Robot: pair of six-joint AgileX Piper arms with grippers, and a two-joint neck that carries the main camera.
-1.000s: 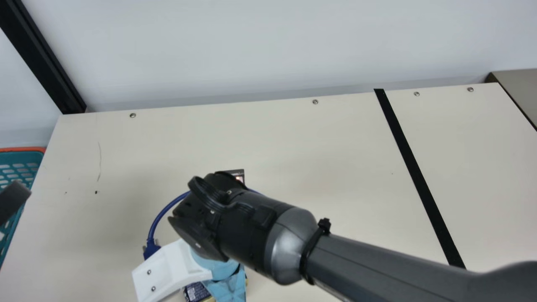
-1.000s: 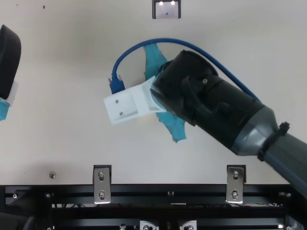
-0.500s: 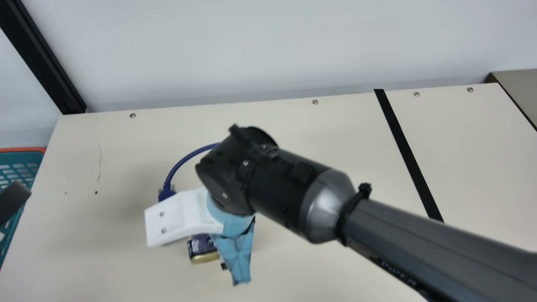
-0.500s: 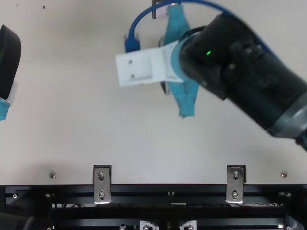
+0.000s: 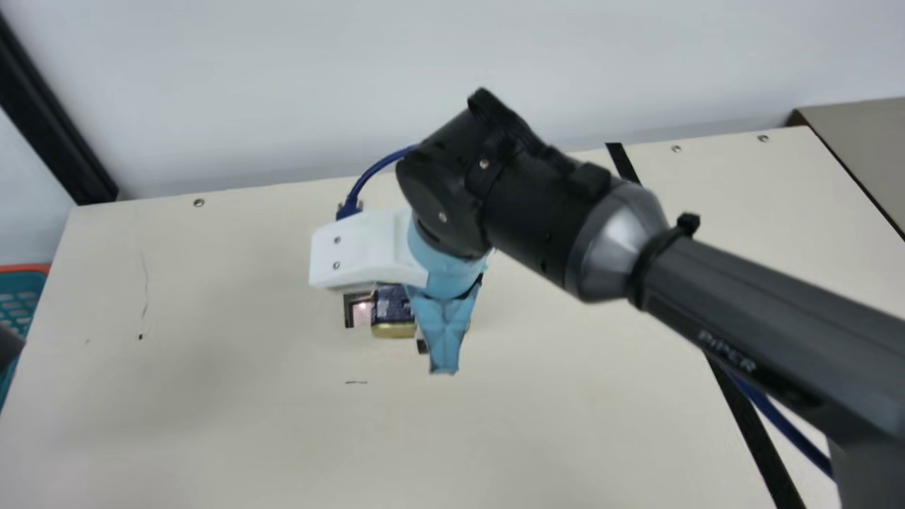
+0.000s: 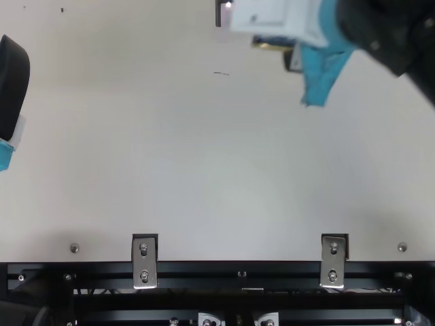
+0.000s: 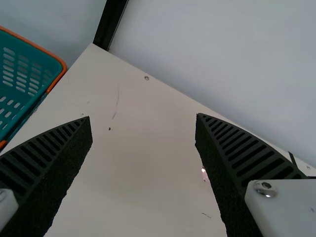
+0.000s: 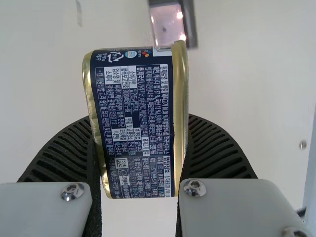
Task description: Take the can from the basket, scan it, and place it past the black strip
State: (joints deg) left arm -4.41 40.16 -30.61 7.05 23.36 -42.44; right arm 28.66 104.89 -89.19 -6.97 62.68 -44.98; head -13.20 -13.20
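- Left gripper (image 6: 5, 155): at the top view's left edge, ribbed fingers spread apart, nothing between them.
- Right gripper (image 5: 444, 322): clenched on the can, main view centre; white bracket (image 5: 364, 249) alongside.
- Can (image 5: 392, 311): dark blue, gold-rimmed, gripped between both fingers, label toward the wrist camera.
- Scanner (image 5: 360, 313): small, dark-framed, lit window; near the can, contact unclear.
- Black strip (image 5: 760, 442): right of the can in main view.
- Basket (image 5: 21, 300): teal, orange-rimmed, far left.
- Pale wall (image 5: 297, 85): behind the table (image 5: 233, 438).

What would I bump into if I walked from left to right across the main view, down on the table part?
Teal basket with an orange rim → little black dot → glowing scanner → can → black strip
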